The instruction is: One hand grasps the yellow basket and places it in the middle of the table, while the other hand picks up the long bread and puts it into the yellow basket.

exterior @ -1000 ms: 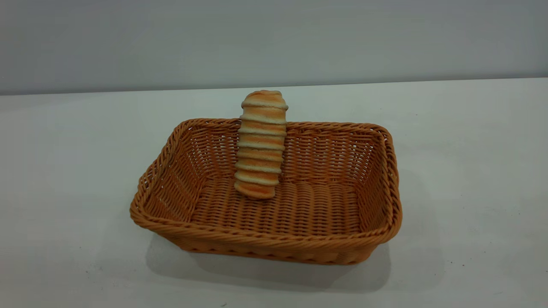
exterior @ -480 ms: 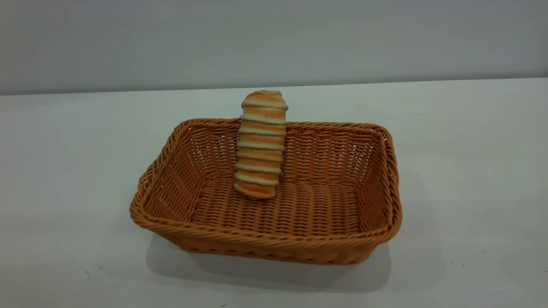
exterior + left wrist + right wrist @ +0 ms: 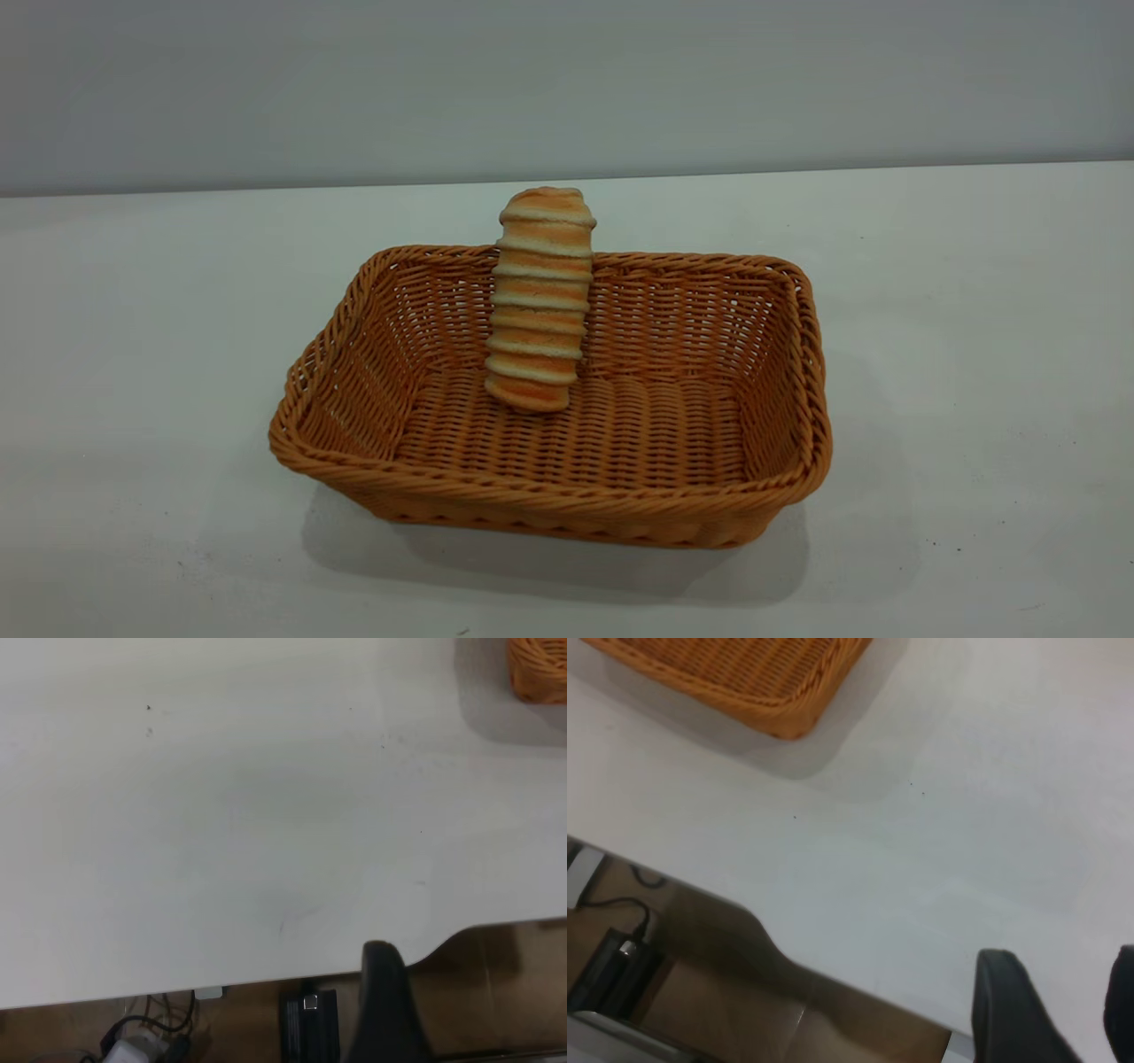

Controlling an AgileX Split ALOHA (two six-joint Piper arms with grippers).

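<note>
The yellow basket stands in the middle of the white table. The long bread is inside it, propped upright against the far wall, its top end above the rim. Neither gripper shows in the exterior view. In the left wrist view my left gripper hangs over the table's edge, far from the basket's corner. In the right wrist view my right gripper is open and empty near the table's edge, well away from the basket.
A grey wall runs behind the table. Below the table's edge, the left wrist view shows a black box and cables. The right wrist view shows a cable and a black device.
</note>
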